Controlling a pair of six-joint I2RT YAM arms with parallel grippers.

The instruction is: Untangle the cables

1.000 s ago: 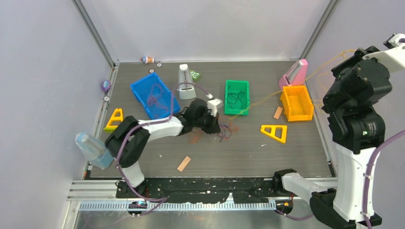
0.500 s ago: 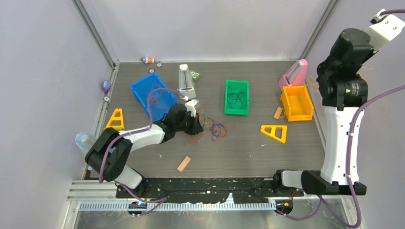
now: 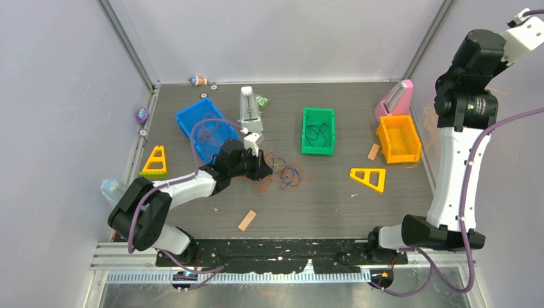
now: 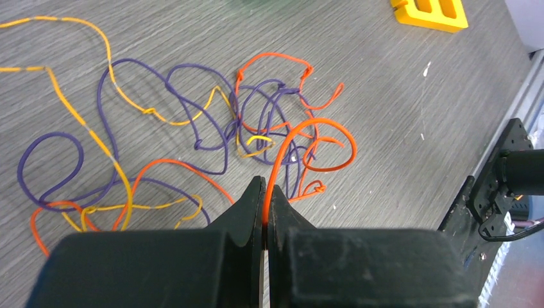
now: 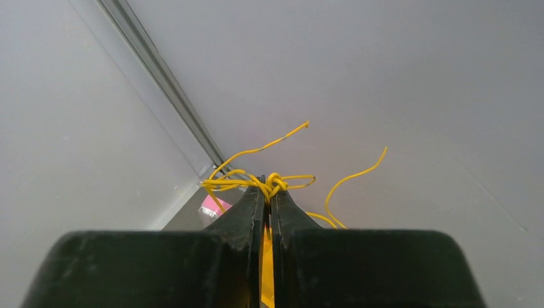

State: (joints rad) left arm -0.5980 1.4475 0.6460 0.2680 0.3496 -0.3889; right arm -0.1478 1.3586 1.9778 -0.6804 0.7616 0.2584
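A loose tangle of thin cables (image 3: 285, 174) lies on the dark table in front of my left gripper (image 3: 260, 168). In the left wrist view the tangle is purple (image 4: 192, 96), orange-red (image 4: 321, 125) and yellow (image 4: 96, 138) threads. My left gripper (image 4: 264, 187) is shut on an orange-red thread that loops up out of the jaws. My right gripper (image 5: 266, 183) is raised high by the right wall and is shut on a knotted bunch of yellow cable (image 5: 277, 183). In the top view that gripper is at the frame's upper right.
A blue bin (image 3: 205, 128), a green bin (image 3: 319, 149) with a dark thread in it, an orange bin (image 3: 398, 154) and a pink block (image 3: 394, 99) stand at the back. Yellow triangles (image 3: 369, 178) (image 3: 154, 160), wooden sticks (image 3: 247, 220) (image 3: 373, 152) and a white upright object (image 3: 249, 109) lie around.
My right arm has dropped a little and shifted sideways by the right wall, still holding the yellow cable. My left gripper has drawn back to the left with the orange-red thread.
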